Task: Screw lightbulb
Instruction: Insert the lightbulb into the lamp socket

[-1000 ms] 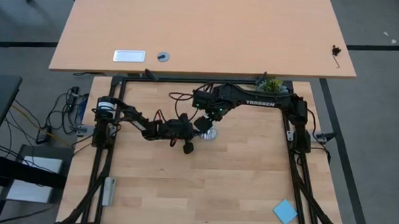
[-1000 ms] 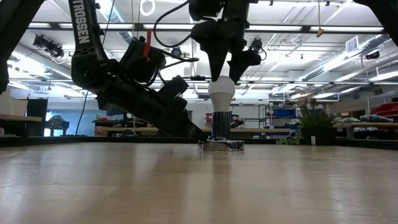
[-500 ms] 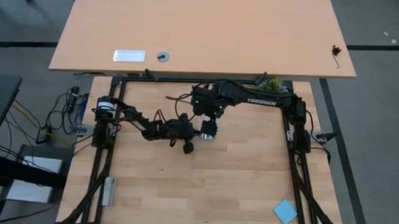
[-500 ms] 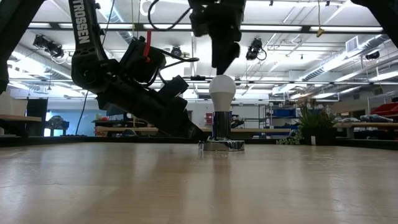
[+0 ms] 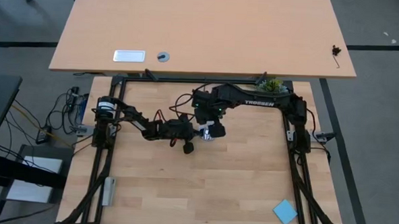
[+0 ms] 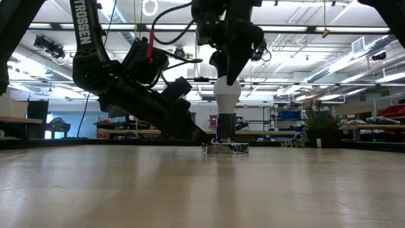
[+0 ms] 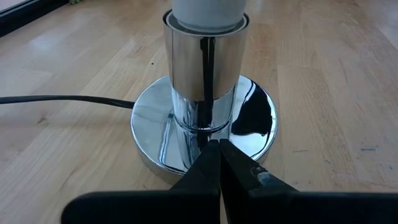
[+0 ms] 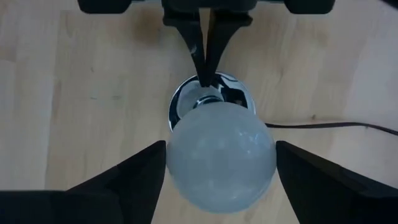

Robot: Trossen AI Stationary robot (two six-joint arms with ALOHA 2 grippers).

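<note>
Lightbulb [image 8: 221,155] base hidden inside socket [image 7: 205,68]

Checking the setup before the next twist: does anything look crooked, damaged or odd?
Nothing stands out. The white pear-shaped lightbulb stands upright in the shiny silver socket base, the right gripper open around it; the left gripper presses shut on the base.

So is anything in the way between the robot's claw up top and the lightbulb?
No, nothing visible is in the way. The right gripper hangs straight above the lightbulb, one finger on each side of it. The lightbulb already sits in the shiny socket base. The left gripper is shut, down at the base's edge, not up by the bulb.
</note>
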